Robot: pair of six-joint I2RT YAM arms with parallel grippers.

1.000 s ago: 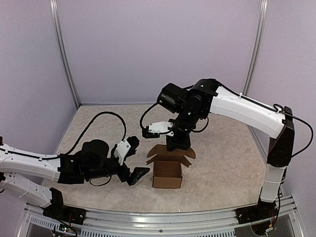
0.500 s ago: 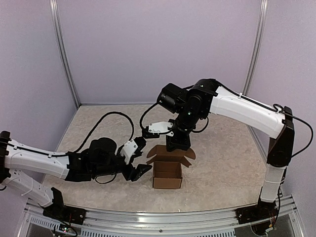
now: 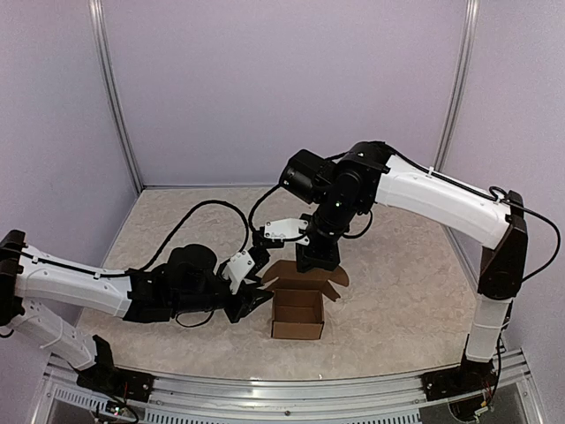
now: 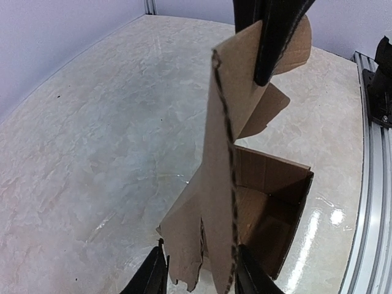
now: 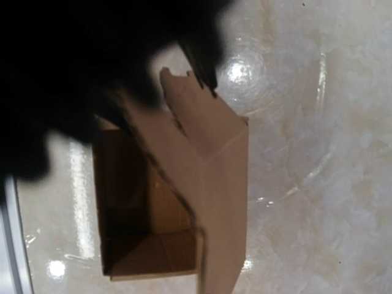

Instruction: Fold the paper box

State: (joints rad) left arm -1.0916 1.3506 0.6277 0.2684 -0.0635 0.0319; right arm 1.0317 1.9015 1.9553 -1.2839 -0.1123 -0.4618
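The paper box (image 3: 298, 316) stands open-topped on the marble-patterned table, its flaps raised. My right gripper (image 3: 318, 259) comes down from above and is shut on the box's back flap; its dark finger (image 4: 272, 43) pinches that flap in the left wrist view. My left gripper (image 3: 259, 290) reaches in low from the left. The box's left flap (image 4: 220, 153) stands edge-on between its two fingertips (image 4: 245, 269), which are still apart. The left gripper (image 4: 201, 251) is narrowly open around this flap. The right wrist view looks down into the box's hollow (image 5: 153, 245) past blurred dark fingers (image 5: 202, 61).
A metal rail (image 3: 282, 389) runs along the near table edge, close to the box's right in the left wrist view (image 4: 367, 202). Lilac walls and grey corner posts (image 3: 115, 97) enclose the table. Black cables (image 3: 190, 212) loop behind the left arm.
My left arm has slid right toward the box and its jaws have narrowed from wide open to either side of the left flap. The right arm and the box have stayed put.
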